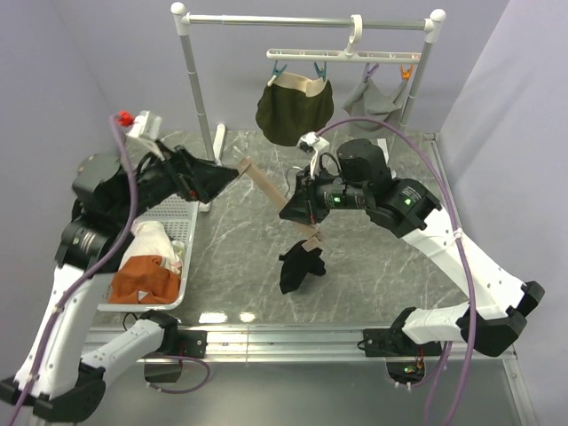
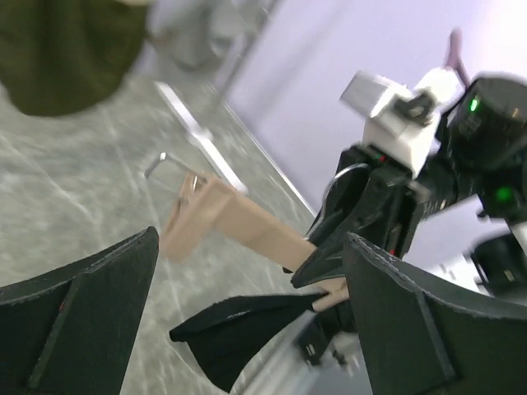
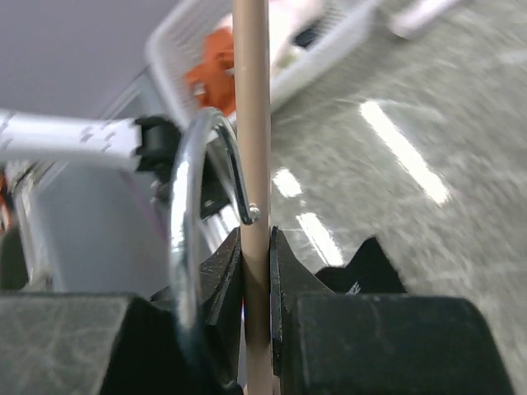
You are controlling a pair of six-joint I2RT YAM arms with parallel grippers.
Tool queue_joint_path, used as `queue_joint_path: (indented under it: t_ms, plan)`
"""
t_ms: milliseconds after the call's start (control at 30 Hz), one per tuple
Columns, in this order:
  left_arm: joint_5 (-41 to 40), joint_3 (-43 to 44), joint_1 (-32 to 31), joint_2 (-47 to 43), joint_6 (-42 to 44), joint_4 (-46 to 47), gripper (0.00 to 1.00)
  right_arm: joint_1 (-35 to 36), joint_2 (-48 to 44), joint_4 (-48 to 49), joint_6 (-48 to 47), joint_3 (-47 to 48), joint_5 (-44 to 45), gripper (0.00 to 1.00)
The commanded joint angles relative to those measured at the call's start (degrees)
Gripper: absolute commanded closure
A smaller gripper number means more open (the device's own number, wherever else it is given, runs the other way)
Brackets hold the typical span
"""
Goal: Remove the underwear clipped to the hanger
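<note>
The right tool (image 3: 256, 247) pinches the flat tan bar (image 1: 266, 186) of a wooden hanger with soft black briefs (image 1: 300, 266) drooping over the marbled counter (image 1: 240, 257) middle, the left tool (image 1: 232, 173) gapes nearby, and dark olive briefs (image 1: 295, 111) and light grey briefs (image 1: 373, 102) hang clipped near the rear edge.

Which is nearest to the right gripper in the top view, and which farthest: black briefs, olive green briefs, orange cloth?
1. The black briefs, on the wooden hanger held in the right gripper.
2. The olive green briefs, clipped to the hanger behind.
3. The orange cloth, in the basket, far left.
</note>
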Motion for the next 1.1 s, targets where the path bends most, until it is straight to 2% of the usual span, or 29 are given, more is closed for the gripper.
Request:
queue_joint_path:
  t_ms: [0, 67, 100, 233, 300, 400, 500, 533, 600, 633, 700, 733, 867, 1000, 1067]
  plan:
    - [-14.3, -1.8, -0.1, -5.4, 0.8, 2.1, 0.01, -0.2, 0.4, 0.3, 8.0, 3.5, 13.2, 1.00]
    - [-14.0, -2.9, 0.0, -6.4, 0.7, 4.5, 0.01, -0.1, 0.2, -0.6, 13.3, 4.1, 20.7, 1.00]
    - [-11.1, -3.8, 0.0, -6.3, 0.2, 5.2, 0.01, -0.2, 0.0, -2.0, 19.6, 4.8, 28.8, 1.00]
    - [-4.3, -5.7, -1.6, -4.4, 0.1, 5.1, 0.01, 0.5, -0.7, -6.7, 34.8, 6.9, 40.2, 1.00]
    - [-5.4, -6.7, -4.0, -4.4, 1.2, 5.2, 0.01, 2.2, -0.5, -8.6, 41.3, 7.3, 44.0, 1.00]
    - [-10.1, -5.8, -10.7, -2.9, 3.6, 4.2, 0.00, 4.1, 1.5, -11.7, 48.3, 8.7, 48.7, 1.00]
    - [-19.0, -1.8, -21.7, 1.4, 7.8, 0.5, 0.00, 6.6, 6.1, -17.9, 54.3, 12.9, 52.2, 1.00]
    - [-27.4, -0.4, -29.1, 4.3, 9.1, -0.6, 0.01, 7.3, 8.9, -19.9, 56.0, 14.5, 53.6, 1.00]
    - [-34.8, 3.3, -36.6, 7.2, 13.2, -3.6, 0.00, 7.7, 11.3, -26.3, 61.4, 17.9, 56.8, 1.00]
    - [-38.8, 4.5, -42.4, 9.9, 14.3, -4.7, 0.01, 7.8, 12.9, -27.6, 62.7, 18.6, 57.2, 1.00]
    - [-46.6, 7.0, -46.3, 12.1, 16.4, -5.8, 0.00, 7.8, 14.0, -30.6, 65.9, 19.8, 59.0, 1.00]
    - [-48.2, 7.2, -48.9, 12.9, 16.9, -5.8, 0.01, 7.8, 14.4, -31.1, 66.5, 19.6, 59.1, 1.00]
    - [-53.2, 7.2, -51.2, 13.0, 18.4, -5.2, 0.00, 7.6, 12.8, -28.7, 67.6, 16.1, 59.8, 1.00]
    - [-64.7, 11.6, -54.7, 17.8, 19.9, -13.3, 0.01, 7.7, 12.1, -27.8, 67.8, 15.0, 59.1, 1.00]
    - [-66.9, 13.9, -57.2, 21.5, 20.3, -17.1, 0.01, 7.7, 12.6, -28.1, 67.9, 15.7, 58.4, 1.00]
